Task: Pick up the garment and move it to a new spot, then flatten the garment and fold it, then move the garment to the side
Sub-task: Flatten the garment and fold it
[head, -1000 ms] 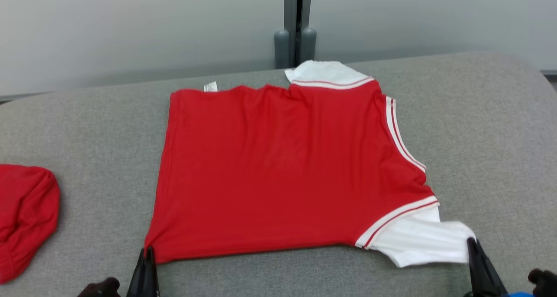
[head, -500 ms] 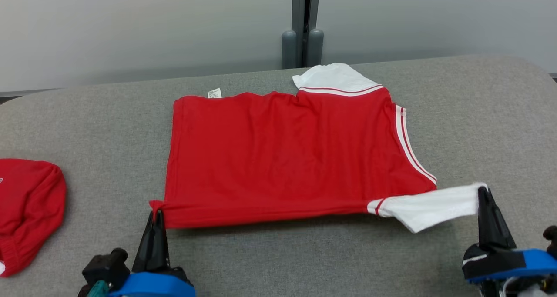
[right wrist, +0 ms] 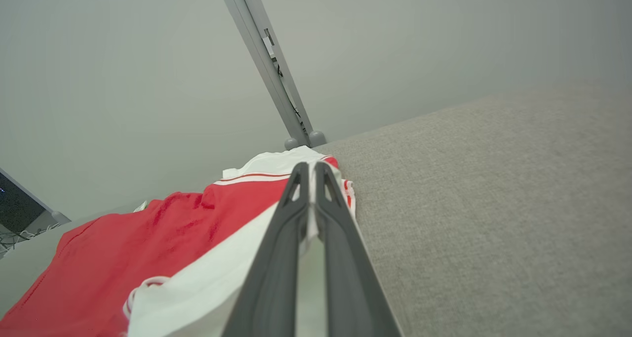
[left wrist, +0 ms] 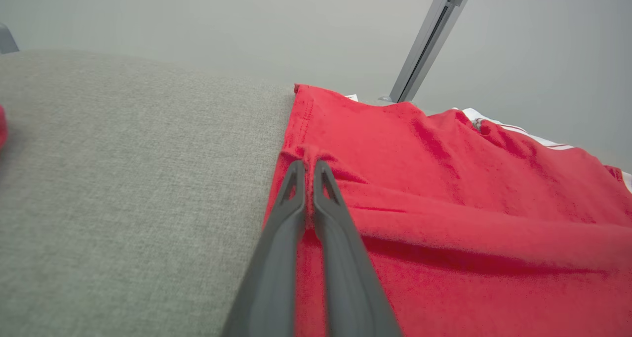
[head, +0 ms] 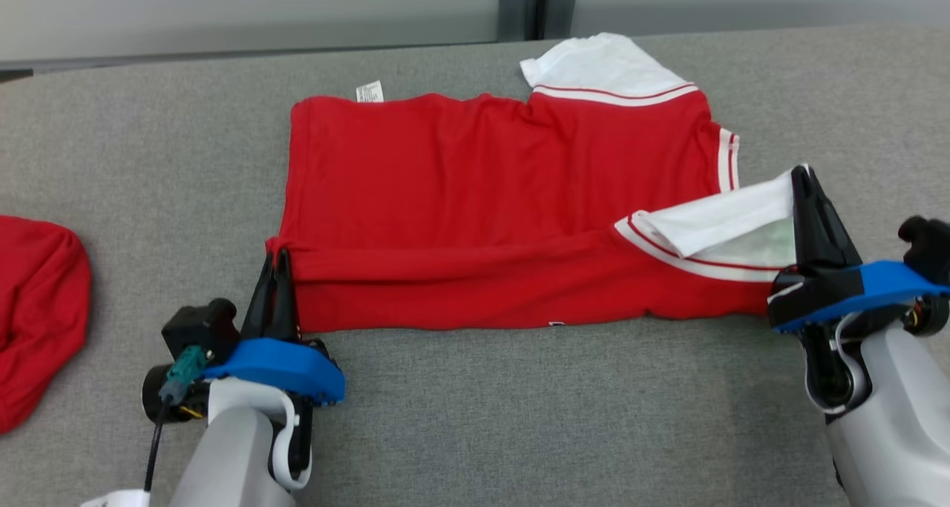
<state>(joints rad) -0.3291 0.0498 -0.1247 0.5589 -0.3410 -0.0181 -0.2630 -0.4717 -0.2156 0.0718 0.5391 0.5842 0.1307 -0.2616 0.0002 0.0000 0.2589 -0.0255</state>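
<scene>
The garment (head: 475, 165) is a red shirt with white, red-striped sleeves, spread on the grey table (head: 519, 418). Its near edge is lifted and rolled back over the body in a long fold. My left gripper (head: 277, 254) is shut on the red hem corner at the fold's left end, seen close up in the left wrist view as dark fingers (left wrist: 296, 199) pinching red cloth (left wrist: 444, 179). My right gripper (head: 803, 177) is shut on the end of the white near sleeve (head: 716, 221), raised off the table. In the right wrist view the fingers (right wrist: 308, 194) clamp that white sleeve (right wrist: 207, 287).
A second red cloth item (head: 33, 306) lies at the table's left edge. A wall with a vertical metal rail (head: 531, 2) runs behind the table. Bare grey table surface stretches in front of the garment and to its right.
Both grippers have carried the near edge of the garment up and away from me, so it now folds over the body. The head camera has tilted down, shifting the whole picture.
</scene>
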